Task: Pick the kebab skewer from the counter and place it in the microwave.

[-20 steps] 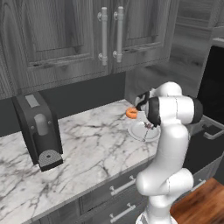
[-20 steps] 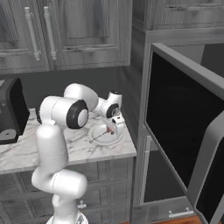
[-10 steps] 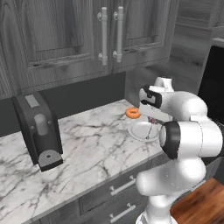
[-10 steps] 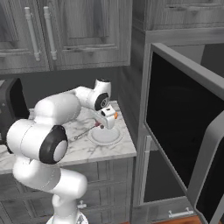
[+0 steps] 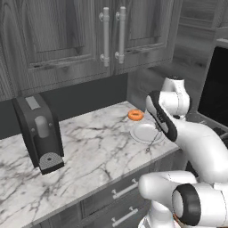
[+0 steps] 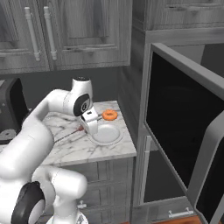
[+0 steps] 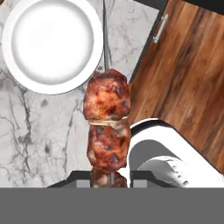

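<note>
While the jaws pinch the skewer by its meat above the tabletop, its long stick stays well clear of the microwave door frame.

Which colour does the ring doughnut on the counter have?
Orange; the ring doughnut shows best in the left base view.

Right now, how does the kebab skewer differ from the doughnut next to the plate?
The kebab skewer is a thin dark stick threaded with reddish-brown meat chunks; the doughnut is a plain orange ring. The skewer is up off the counter, clamped in the end effector, while the doughnut lies flat on the marble. The skewer hangs beside the white plate's rim; the doughnut sits just behind the plate. Neither is on the plate.
</note>
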You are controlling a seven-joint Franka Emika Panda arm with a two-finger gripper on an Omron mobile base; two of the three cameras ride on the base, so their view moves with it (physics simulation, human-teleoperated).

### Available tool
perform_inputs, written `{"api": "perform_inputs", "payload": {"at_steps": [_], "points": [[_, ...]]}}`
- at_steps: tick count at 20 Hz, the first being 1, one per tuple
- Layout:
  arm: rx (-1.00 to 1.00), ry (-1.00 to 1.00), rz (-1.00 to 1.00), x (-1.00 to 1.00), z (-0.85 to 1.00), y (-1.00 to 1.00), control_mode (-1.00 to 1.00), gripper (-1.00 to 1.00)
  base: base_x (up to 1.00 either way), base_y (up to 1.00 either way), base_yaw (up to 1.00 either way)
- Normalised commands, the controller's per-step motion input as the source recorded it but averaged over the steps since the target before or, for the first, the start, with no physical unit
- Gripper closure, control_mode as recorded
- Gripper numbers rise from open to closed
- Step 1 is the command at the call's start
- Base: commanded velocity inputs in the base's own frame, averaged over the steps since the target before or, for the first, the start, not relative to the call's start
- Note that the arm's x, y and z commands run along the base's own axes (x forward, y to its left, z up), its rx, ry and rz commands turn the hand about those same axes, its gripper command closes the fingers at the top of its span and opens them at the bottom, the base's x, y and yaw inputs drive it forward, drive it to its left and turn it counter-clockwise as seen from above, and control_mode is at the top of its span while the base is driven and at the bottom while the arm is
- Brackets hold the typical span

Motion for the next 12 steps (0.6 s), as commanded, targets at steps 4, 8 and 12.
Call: {"api": "perform_inputs", "payload": {"at_steps": [4,8,12], "points": [[0.0,-0.03,-0.02,-1.0,0.56,0.0,-1.0,1.0,0.0,0.0,0.0],[-0.05,-0.08,0.0,-1.0,0.54,0.03,-1.0,1.0,0.0,0.0,0.0],[-0.06,-0.12,0.05,-1.0,0.64,0.08,-1.0,1.0,0.0,0.0,0.0]]}}
